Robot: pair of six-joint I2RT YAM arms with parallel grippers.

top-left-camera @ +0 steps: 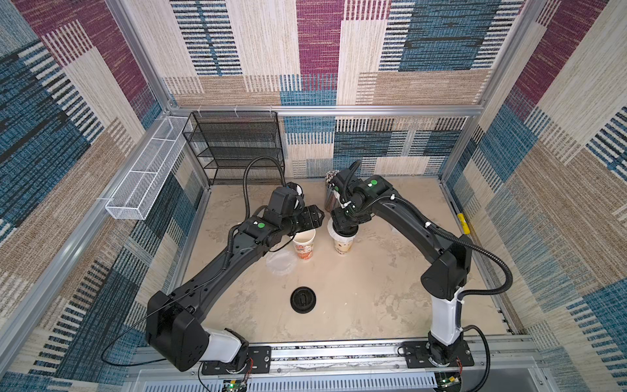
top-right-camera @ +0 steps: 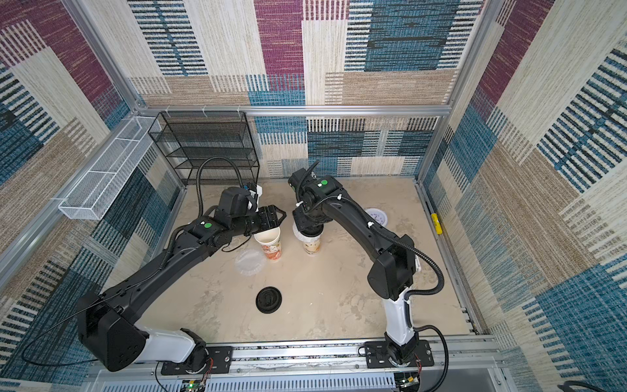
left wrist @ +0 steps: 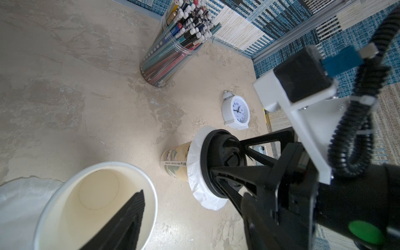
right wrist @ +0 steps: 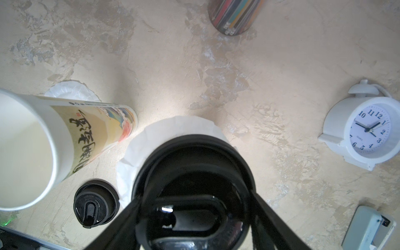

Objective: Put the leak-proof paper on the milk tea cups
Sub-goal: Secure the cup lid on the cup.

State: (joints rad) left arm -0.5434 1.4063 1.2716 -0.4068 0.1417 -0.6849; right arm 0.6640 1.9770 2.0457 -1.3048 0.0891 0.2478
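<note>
Left gripper [top-left-camera: 320, 220] is hanging spread and empty over the bare red-orange cup [top-left-camera: 304, 249]; loose leak-proof paper [top-left-camera: 280, 263] is lying flat just beside it, nearer this gripper. Right gripper [left wrist: 229, 157] is straddling the black lid [top-left-camera: 346, 233] atop the papered beige cup [top-left-camera: 343, 246], clamping unclear

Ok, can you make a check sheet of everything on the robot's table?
Surface: beige mottled tabletop, no spills seen.
Job's things: beige-brown printed paper cup wears a white round paper sheet under a black round plastic lid; red-orange printed paper cup stands open, empty; second translucent round sheet lies flat beside it.
Clutter: second black lid, white alarm clock, clear cylinder of coloured pencils, pale stapler-like box.
Grippers: left gripper open over the open cup; right gripper straddles the fitted lid, grip unclear.
Cables: black ribbed hoses along both arms, untangled.
Surroundings: patterned fabric walls, black mesh shelf, white wire basket.
</note>
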